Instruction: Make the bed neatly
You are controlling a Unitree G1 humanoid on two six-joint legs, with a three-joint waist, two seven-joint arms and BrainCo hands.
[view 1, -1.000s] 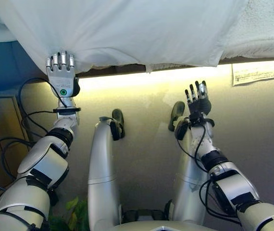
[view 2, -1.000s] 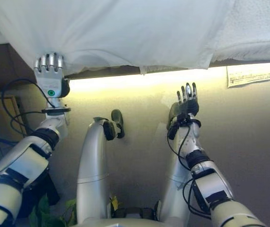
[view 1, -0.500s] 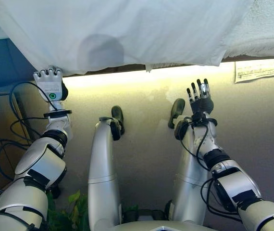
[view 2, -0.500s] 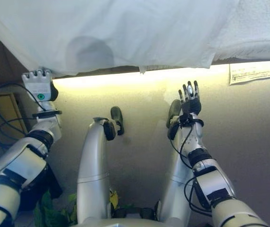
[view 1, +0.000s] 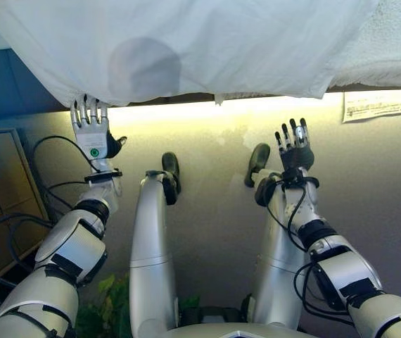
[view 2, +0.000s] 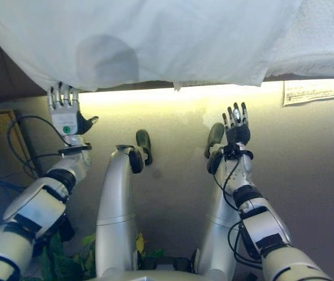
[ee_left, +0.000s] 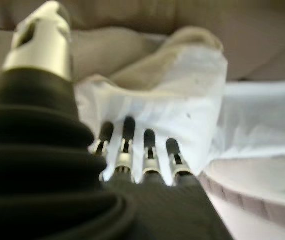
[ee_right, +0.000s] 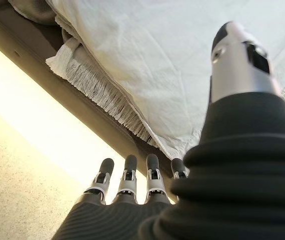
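The left hand's fingers (view 1: 88, 111) are straight and spread, thumb out to the side, their tips at the hanging corner of the white sheet (view 1: 207, 42), holding nothing. The left hand (view 1: 92, 137) is raised just below that edge. The right hand (view 1: 294, 146) is likewise splayed and empty (well short of the cloth), raised over the floor (view 1: 207, 211). The sheet drapes over the bed's edge (ee_right: 57, 82); a textured white blanket (view 1: 397, 42) lies to its right.
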